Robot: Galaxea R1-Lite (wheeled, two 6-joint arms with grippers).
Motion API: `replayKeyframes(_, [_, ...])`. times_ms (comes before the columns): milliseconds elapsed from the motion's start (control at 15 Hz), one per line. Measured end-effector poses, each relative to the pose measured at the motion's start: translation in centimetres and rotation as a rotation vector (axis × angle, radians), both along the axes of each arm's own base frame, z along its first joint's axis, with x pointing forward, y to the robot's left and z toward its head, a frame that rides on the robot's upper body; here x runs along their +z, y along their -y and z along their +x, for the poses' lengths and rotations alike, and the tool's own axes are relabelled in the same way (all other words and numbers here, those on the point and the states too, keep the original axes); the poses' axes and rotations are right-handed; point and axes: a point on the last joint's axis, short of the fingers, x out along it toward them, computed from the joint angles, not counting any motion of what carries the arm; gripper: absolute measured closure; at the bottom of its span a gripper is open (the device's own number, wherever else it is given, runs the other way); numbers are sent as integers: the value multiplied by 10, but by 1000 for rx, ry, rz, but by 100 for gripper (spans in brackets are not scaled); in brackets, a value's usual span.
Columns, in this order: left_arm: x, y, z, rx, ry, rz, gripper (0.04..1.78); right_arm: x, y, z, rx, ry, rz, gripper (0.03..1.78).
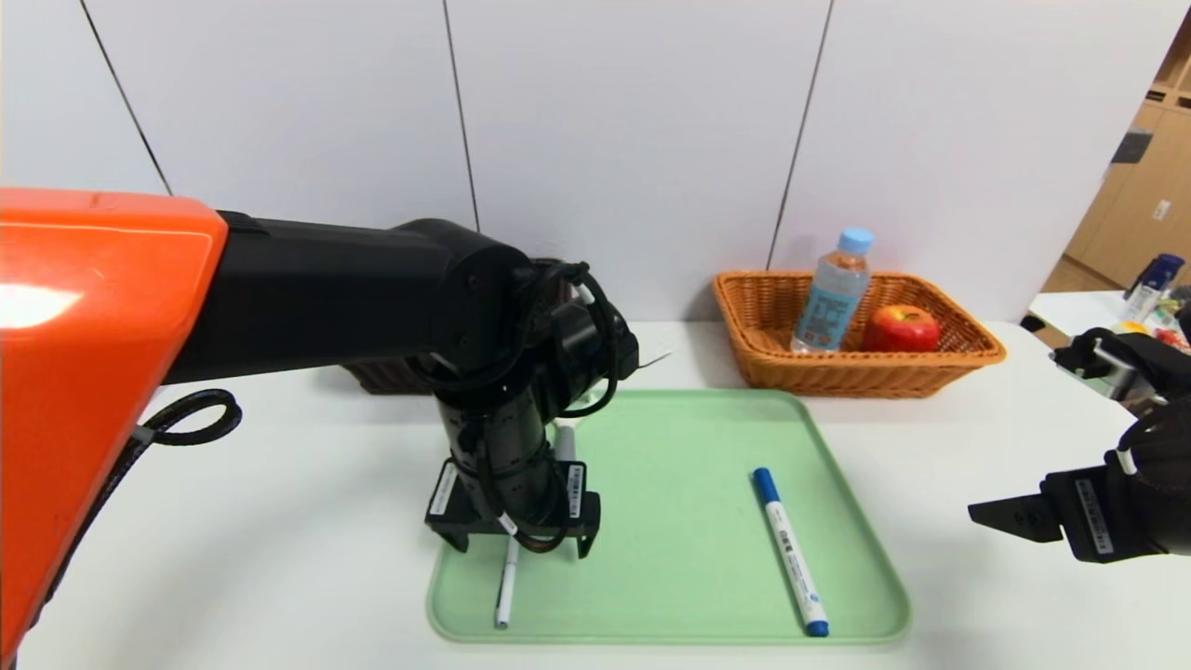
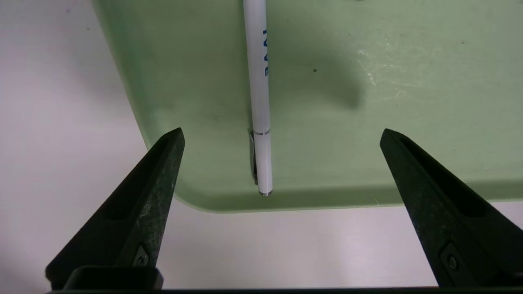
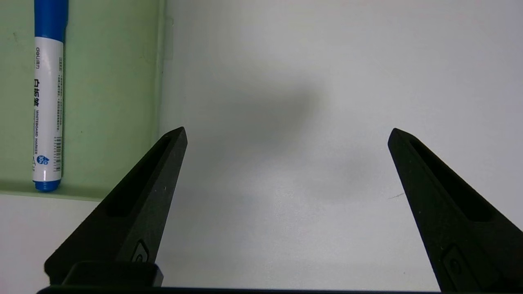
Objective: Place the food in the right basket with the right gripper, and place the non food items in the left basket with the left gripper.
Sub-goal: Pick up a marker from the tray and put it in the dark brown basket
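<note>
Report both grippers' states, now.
Left gripper: open, empty, above the white pen.
Right gripper: open, empty, over bare table.

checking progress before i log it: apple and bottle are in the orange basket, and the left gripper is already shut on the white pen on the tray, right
Not quite. The apple and bottle do sit in the orange basket, but the left gripper is not shut on the white pen. The left wrist view shows its fingers spread wide on either side of the pen, which lies untouched on the green tray.

Office-like room: white wall panels (image 1: 633, 140), wooden cabinets (image 1: 1130, 200)
</note>
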Motion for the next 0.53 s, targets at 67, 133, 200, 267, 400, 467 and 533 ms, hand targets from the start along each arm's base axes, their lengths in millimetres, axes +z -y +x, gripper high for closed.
replayKeyframes(67, [-2, 1, 1, 6, -3, 2, 13, 0, 0, 0, 0, -1, 0, 11])
replayKeyframes(133, [-3, 1, 1, 8, -6, 4, 13, 0, 0, 0, -1, -3, 1, 11])
replayKeyframes(200, [-5, 2, 2, 11, -10, 7, 13, 0, 0, 0, -1, -3, 0, 11])
replayKeyframes(267, [-6, 2, 3, 12, -13, 8, 13, 0, 0, 0, -1, -3, 0, 11])
replayKeyframes(400, [-9, 4, 5, 11, -9, 3, 13, -1, 0, 0, 0, -6, -1, 11])
replayKeyframes(467, [-9, 4, 5, 11, -9, 3, 13, -1, 0, 0, 0, -7, -1, 11])
replayKeyframes(533, [-10, 5, 6, 11, -9, 3, 13, -2, 0, -1, 1, -8, 0, 11])
